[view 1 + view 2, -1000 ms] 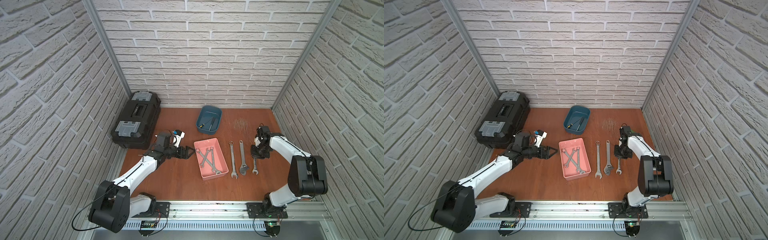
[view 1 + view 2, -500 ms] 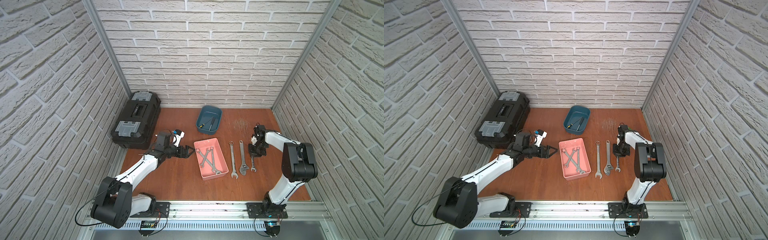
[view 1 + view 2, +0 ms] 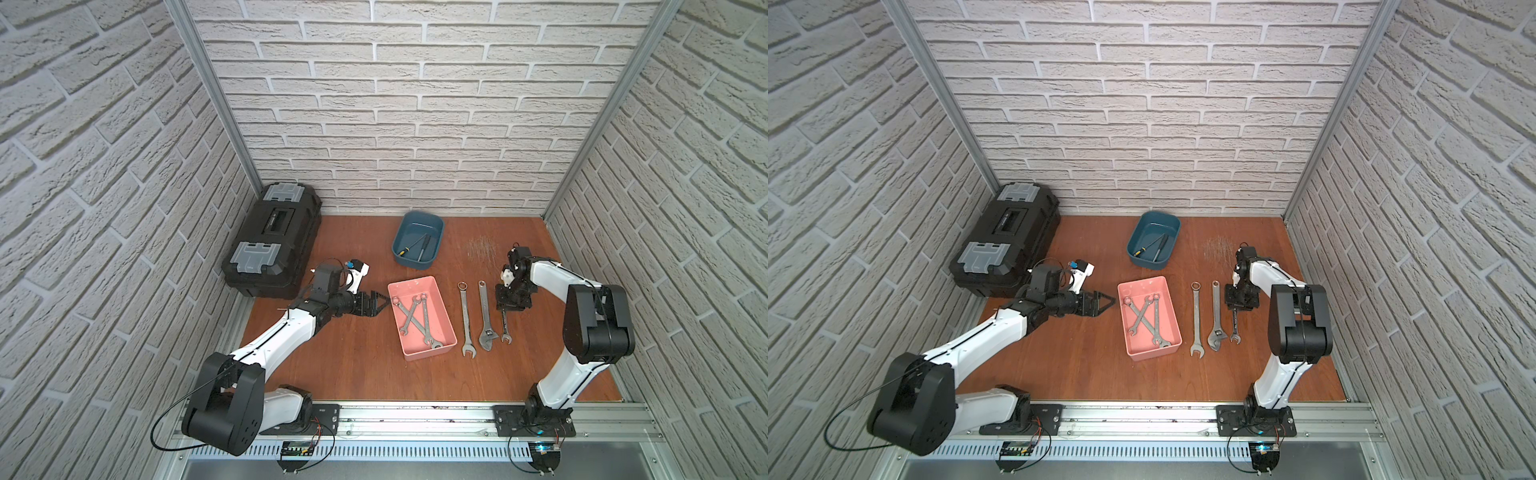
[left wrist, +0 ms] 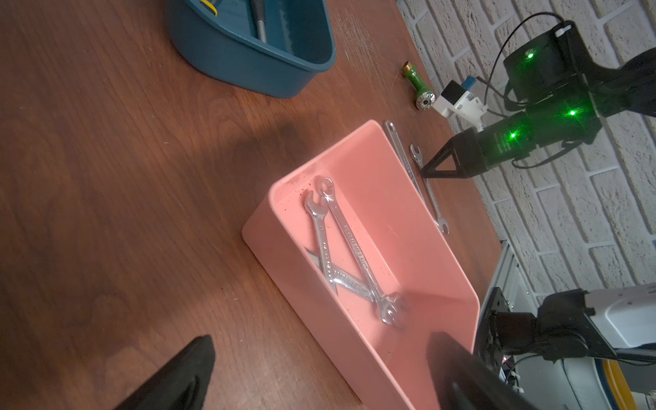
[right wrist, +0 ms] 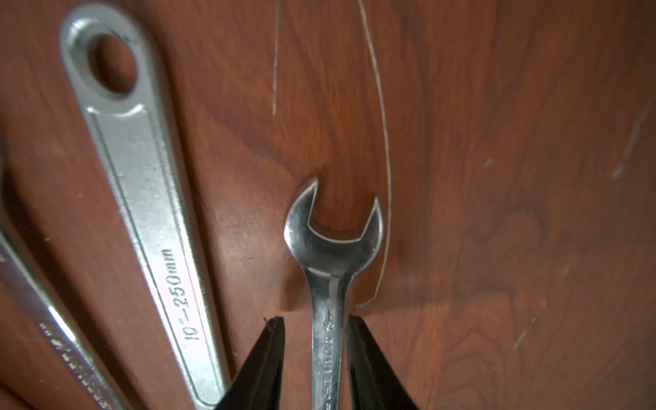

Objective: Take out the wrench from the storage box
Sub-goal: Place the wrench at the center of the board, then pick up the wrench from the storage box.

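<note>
1. The right claw (image 5: 315, 321) has been easing apart over the last second, and its arm's elbow has swung in from the side wall. The black fingers (image 5: 269, 355) are now standing off either side of the shank, with a gap on each side, gripping nothing.
2. The small silver open-ended wrench (image 5: 333, 234) is lying flat on the red-brown wooden tabletop (image 3: 365, 365), out of the box and near the long silver adjustable wrench (image 5: 142, 184).
3. To finish this release well, the claw should be rising straight up with both fingers clear, so the wrench is not dragged into its neighbour.
4. The shallow pink rectangular plastic storage box (image 3: 438, 303) is sitting towards the left arm, holding three crossed silver wrenches (image 3: 415, 318).
5. The left claw (image 3: 381, 305) is hovering wide open just beside the box's outer wall, holding nothing.
</note>
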You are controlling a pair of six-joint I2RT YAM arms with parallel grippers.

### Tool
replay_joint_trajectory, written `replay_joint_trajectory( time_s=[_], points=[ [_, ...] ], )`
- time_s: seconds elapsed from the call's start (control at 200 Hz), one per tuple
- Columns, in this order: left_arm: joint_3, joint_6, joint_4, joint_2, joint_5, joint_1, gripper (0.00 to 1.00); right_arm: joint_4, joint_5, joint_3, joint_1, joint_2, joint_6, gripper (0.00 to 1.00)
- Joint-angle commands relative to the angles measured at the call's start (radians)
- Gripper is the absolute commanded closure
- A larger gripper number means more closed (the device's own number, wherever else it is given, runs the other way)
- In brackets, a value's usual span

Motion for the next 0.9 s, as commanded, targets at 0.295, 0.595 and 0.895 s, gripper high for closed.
replay_joint_trajectory(
  time_s=[0.295, 0.595, 0.895],
  points=[
    [0.094, 0.03, -0.094, -0.047, -0.032, -0.006, 0.02, -0.141, -0.076, 0.119, 0.168, -0.244, 0.068, 0.55],
    [0.112, 0.01, -0.146, -0.1, -0.095, -0.046, 0.02, -0.168, -0.146, 0.13, 0.387, -0.387, 0.212, 0.41],
    [0.1, -0.003, -0.139, -0.114, -0.142, -0.091, 0.02, -0.1, -0.108, 0.052, 0.599, -0.434, 0.384, 0.34]
  ],
)
